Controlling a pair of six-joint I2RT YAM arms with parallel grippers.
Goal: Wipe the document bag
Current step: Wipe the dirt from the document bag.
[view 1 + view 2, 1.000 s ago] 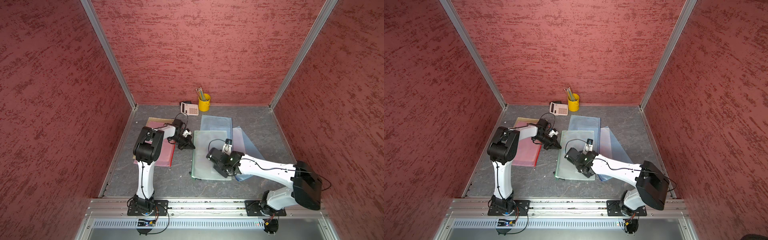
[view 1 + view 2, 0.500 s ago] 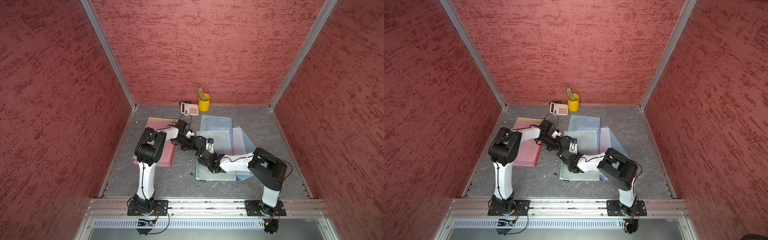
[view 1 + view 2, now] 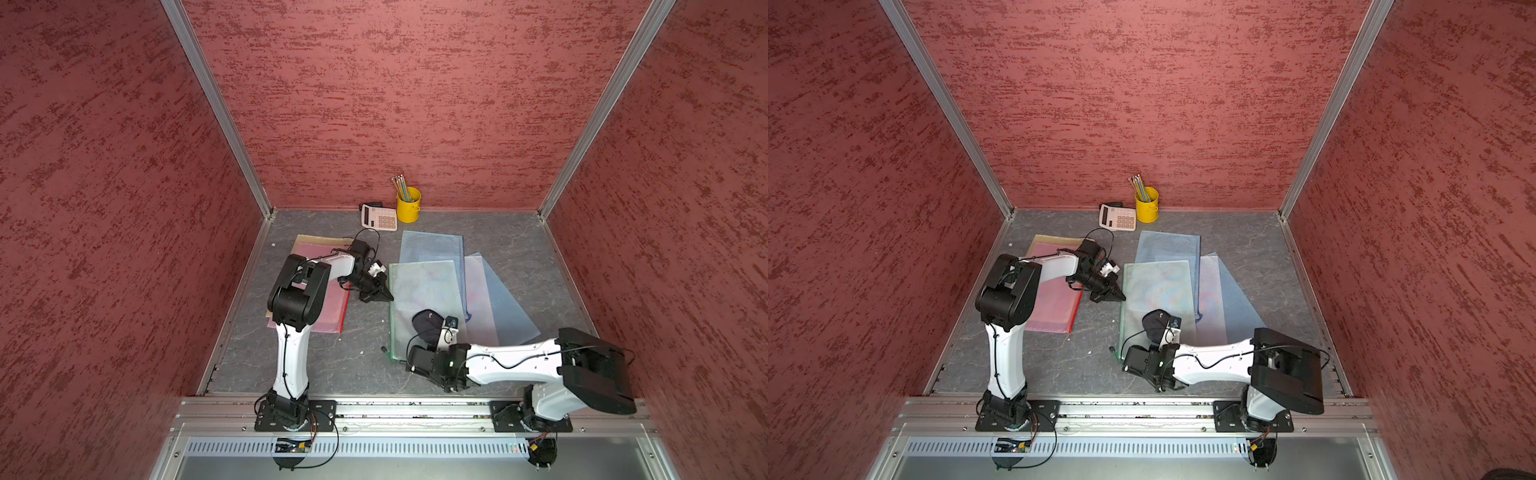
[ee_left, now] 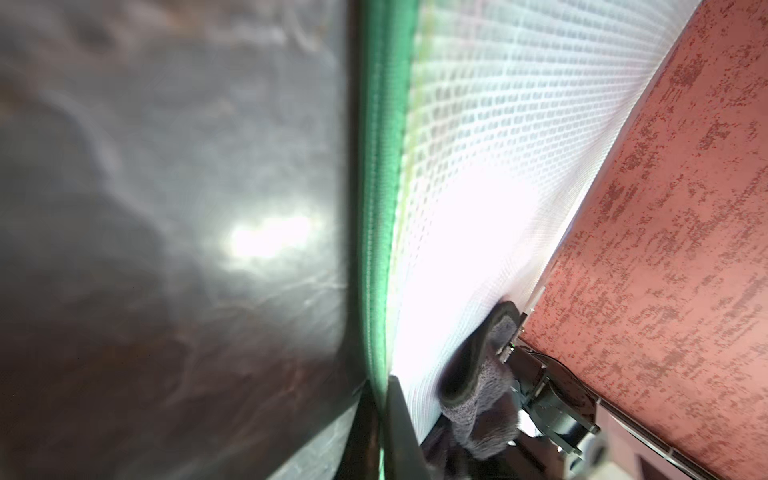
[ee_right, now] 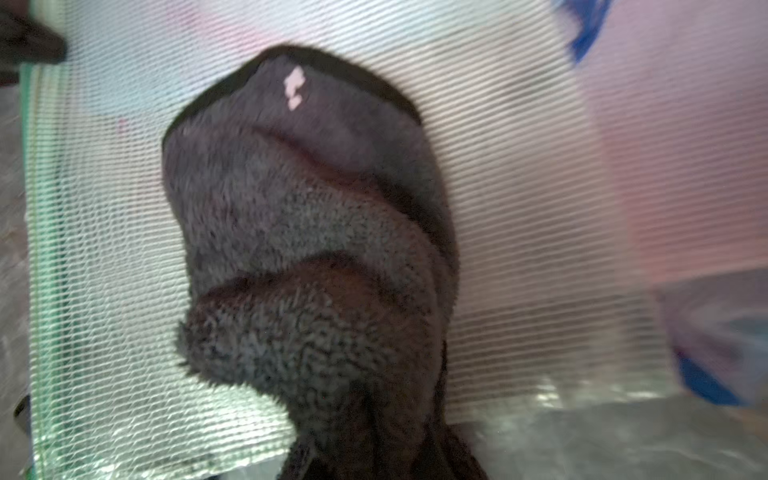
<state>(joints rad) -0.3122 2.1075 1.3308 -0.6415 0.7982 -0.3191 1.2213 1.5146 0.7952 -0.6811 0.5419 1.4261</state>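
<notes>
Both clenched: right fingers point(image 3: 438, 334) grip the cloth point(image 3: 426, 324), left fingers point(image 3: 379, 294) hold the bag point(image 3: 424, 286)'s edge; a slip would bunch it.

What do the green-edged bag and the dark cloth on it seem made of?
Document bag: probably translucent plastic reinforced with mesh, glossy; grid lines and glare show. Cloth: dark grey, likely microfibre or terry; fuzzy looped pile.

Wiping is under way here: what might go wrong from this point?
1. The left pincer meets the document bag only at its green edge, so a stroke of the cloth may slide or buckle it.
2. The bag overlaps blue bags, which may get dragged along.
3. The cloth is bunched in the right pincer, so it may skip areas.
</notes>
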